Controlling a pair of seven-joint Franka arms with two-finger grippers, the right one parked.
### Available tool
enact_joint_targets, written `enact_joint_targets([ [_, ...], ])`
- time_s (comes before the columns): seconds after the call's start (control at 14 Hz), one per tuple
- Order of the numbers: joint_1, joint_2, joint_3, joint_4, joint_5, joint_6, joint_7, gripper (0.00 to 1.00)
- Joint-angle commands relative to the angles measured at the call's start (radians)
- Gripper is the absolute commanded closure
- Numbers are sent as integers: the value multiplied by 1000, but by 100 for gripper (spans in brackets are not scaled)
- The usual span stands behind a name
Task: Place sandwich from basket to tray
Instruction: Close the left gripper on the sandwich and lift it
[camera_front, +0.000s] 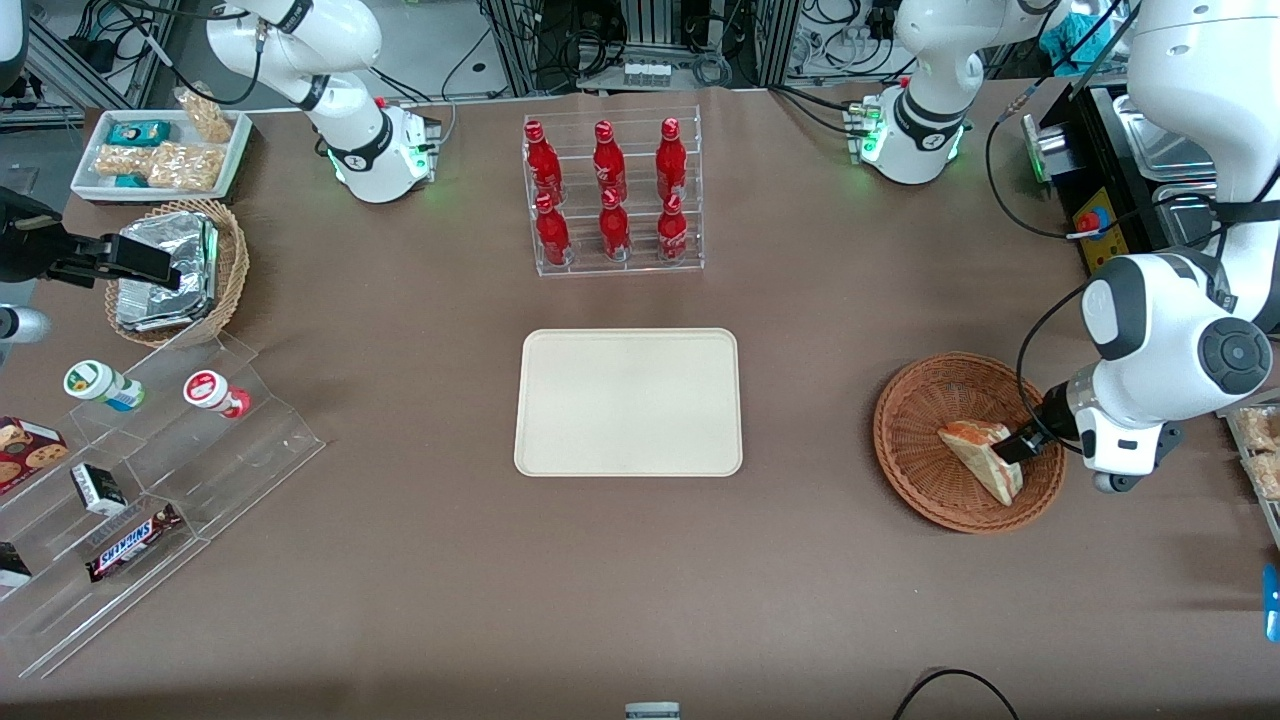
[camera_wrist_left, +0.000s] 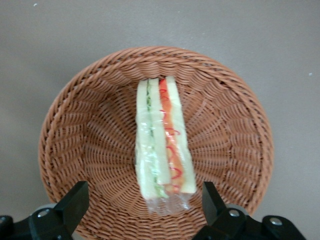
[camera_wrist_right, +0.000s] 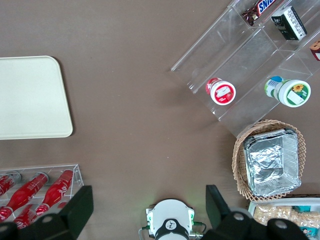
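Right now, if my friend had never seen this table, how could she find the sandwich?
Start at the big cream tray in the middle of the table, then look toward the working arm's end for the round reddish-brown basket. The sandwich lies inside it, with the open gripper above it. It is the only bread wedge, showing red and green filling stripes.

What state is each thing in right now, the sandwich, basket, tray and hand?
sandwich: wrapped in clear film, lying in the basket, not gripped.
basket: holds only the sandwich.
tray: empty, flat on the table.
hand: open, fingers above the sandwich in the basket.
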Motion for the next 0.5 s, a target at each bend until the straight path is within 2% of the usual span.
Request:
enact_joint_targets([
  [0.0,-17,35,-2,12,-8,35,-28,0],
  [0.36,-32,109,3,9,4,73,-18,0],
  [0.43,-29,112,3,9,5,73,-16,3],
])
